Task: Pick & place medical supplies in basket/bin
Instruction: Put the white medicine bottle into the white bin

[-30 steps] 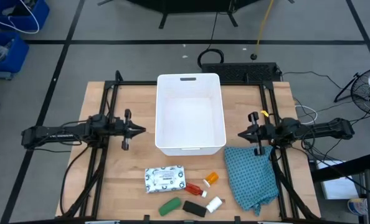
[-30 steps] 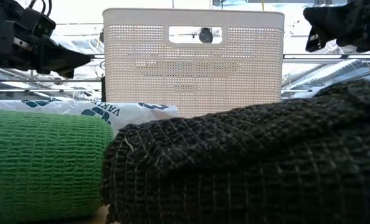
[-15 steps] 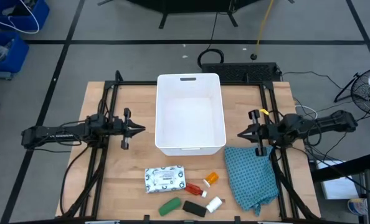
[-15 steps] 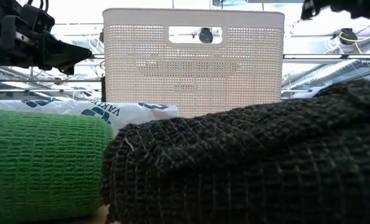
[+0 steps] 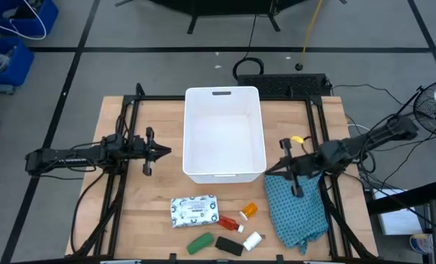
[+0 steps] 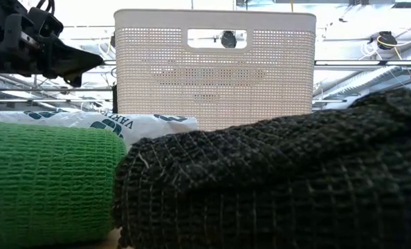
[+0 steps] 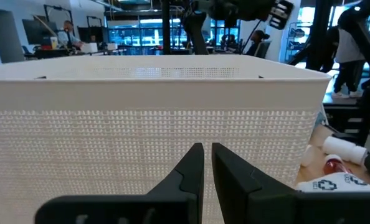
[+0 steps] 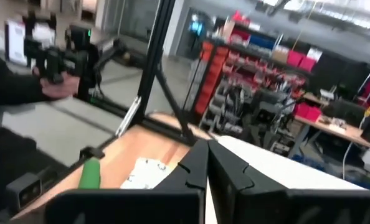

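No supplies (image 5: pixel 216 223) lay in the tub (image 5: pixel 224 174) yet; all remained on the table (image 5: pixel 152 198). Left pincer (image 5: pixel 164 152) and right pincer (image 5: pixel 272 170) were together, empty.

The dark left arm reaches in level from the high view's left edge, its left gripper (image 5: pixel 164 152) at centre-left, fingers pressed together. The dark right arm angles down from the right edge, its right gripper (image 5: pixel 271 169) at centre-right, fingers closed.

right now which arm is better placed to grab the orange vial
Right, probably. The right tool hangs beside the basket, over the cloth's edge, nearer the orange vial. The left tool sits farther off, across the basket.
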`<state>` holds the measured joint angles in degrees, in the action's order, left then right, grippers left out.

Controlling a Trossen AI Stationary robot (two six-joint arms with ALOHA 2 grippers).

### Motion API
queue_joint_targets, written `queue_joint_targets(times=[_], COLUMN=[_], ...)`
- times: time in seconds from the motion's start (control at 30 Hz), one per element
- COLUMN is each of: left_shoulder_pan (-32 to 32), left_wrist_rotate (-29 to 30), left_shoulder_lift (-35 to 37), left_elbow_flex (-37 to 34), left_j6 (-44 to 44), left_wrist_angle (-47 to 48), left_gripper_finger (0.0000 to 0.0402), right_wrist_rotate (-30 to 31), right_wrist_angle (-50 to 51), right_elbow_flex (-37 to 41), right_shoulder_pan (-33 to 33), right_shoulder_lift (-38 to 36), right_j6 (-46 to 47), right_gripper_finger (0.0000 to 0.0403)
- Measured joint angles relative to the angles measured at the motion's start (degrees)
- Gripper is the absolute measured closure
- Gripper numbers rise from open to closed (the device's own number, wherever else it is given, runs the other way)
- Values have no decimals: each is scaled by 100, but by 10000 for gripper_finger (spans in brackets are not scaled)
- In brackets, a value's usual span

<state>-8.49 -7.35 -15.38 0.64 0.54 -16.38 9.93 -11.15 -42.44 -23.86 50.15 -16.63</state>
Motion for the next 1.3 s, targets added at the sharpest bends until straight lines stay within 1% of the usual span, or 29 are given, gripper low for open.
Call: queue_joint_targets(times=[0.07, 0.23, 0.37, 0.47, 0.6, 0.63, 0.73, 0.87, 0.97, 1.1, 1.2, 1.3], left_shoulder_pan=[0, 0, 0, 0, 0, 0, 0, -1, 0, 0, -1, 0], left_wrist_rotate=[0, 0, 0, 0, 0, 0, 0, 0, 0, 2, 25, 123], left_shoulder_lift=[0, 0, 0, 0, 0, 0, 0, 0, 0, 0, 0, 0], left_elbow_flex=[0, 0, 0, 0, 0, 0, 0, 0, 0, 0, 0, 0], left_j6=[90, 152, 152, 146, 128, 130, 135, 147, 148, 148, 148, 148], left_wrist_angle=[-1, -9, -8, -11, 1, 3, 25, 41, 154, 307, 341, 343], left_gripper_finger=[364, 364, 364, 364, 364, 364, 364, 364, 364, 364, 364, 364], right_wrist_rotate=[336, 1431, 1976, 2156, 2142, 2097, 1637, 1206, 964, 652, 556, 632], right_wrist_angle=[194, 683, 834, 1081, 1418, 1493, 1775, 1831, 1810, 1749, 1564, 1442], right_elbow_flex=[-257, -785, -1149, -1446, -1752, -1811, -1901, -1907, -1912, -1912, -1912, -1912], right_shoulder_pan=[-260, -899, -1245, -1394, -1499, -1514, -1574, -1677, -1702, -1759, -1894, -2062], right_shoulder_lift=[284, 1066, 1687, 2208, 2794, 2919, 3244, 3581, 3775, 3796, 3794, 3810], right_j6=[-13, 73, 314, 638, 1212, 1380, 1778, 2146, 2472, 2833, 2986, 3059], right_gripper_finger=[403, 403, 403, 403, 403, 402, 394, 352, 302, 231, 188, 158])
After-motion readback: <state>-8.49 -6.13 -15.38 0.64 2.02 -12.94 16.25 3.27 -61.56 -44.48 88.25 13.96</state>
